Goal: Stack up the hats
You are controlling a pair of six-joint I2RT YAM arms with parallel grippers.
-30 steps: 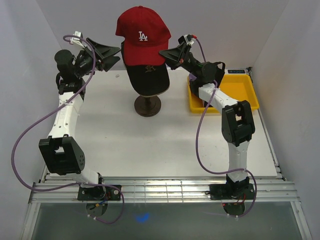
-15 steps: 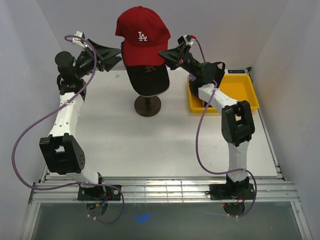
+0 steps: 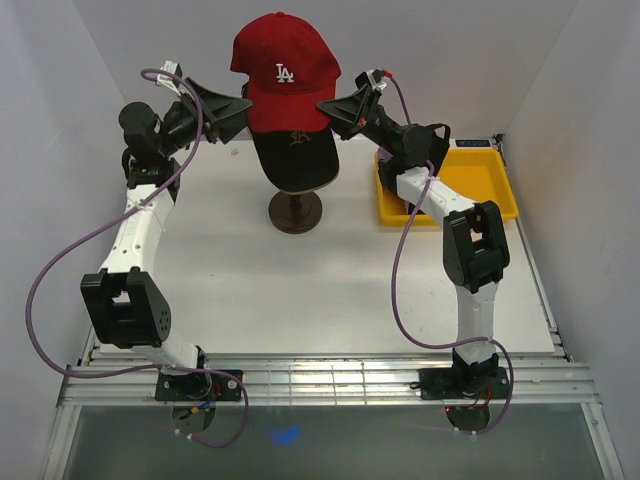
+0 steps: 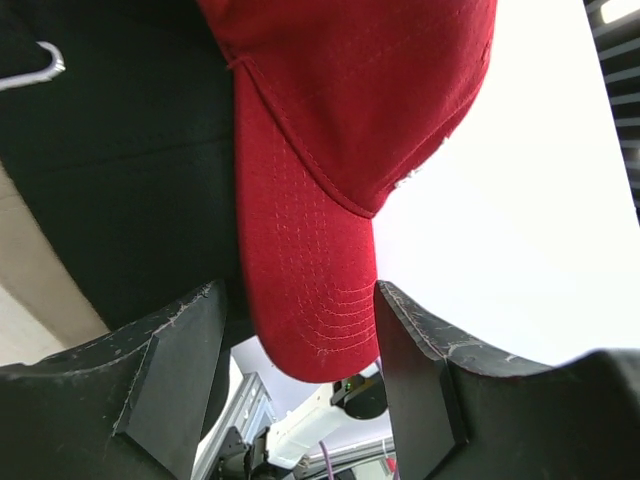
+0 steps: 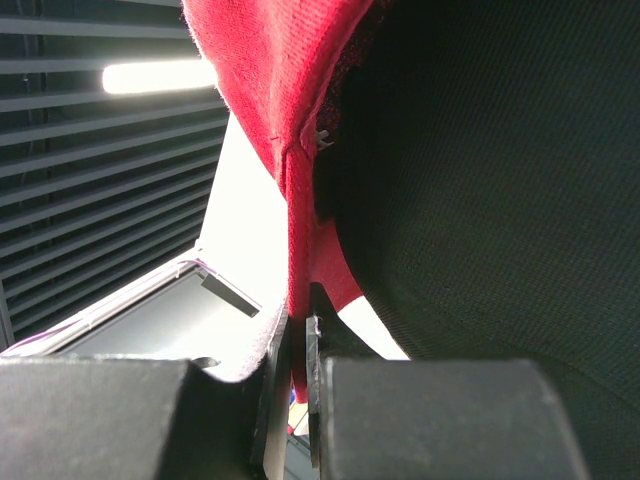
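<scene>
The left gripper (image 3: 239,107) now sits further toward 3 o'clock in the top view than a second ago. It is right at the red cap's 9 o'clock edge. The left arm (image 3: 140,215) leans more toward 1 o'clock, and the purple cable (image 3: 172,73) over its wrist has shifted toward 3 o'clock. The jaws look slightly narrower than before, with a finger (image 4: 175,345) on either side of the brim (image 4: 312,300).

Probably a robotics lab: plain white panel walls (image 3: 40,120) enclose a white tabletop (image 3: 300,290), with purple-cabled robot arms (image 3: 135,225) bolted to a slotted aluminium rail (image 3: 330,380).
</scene>
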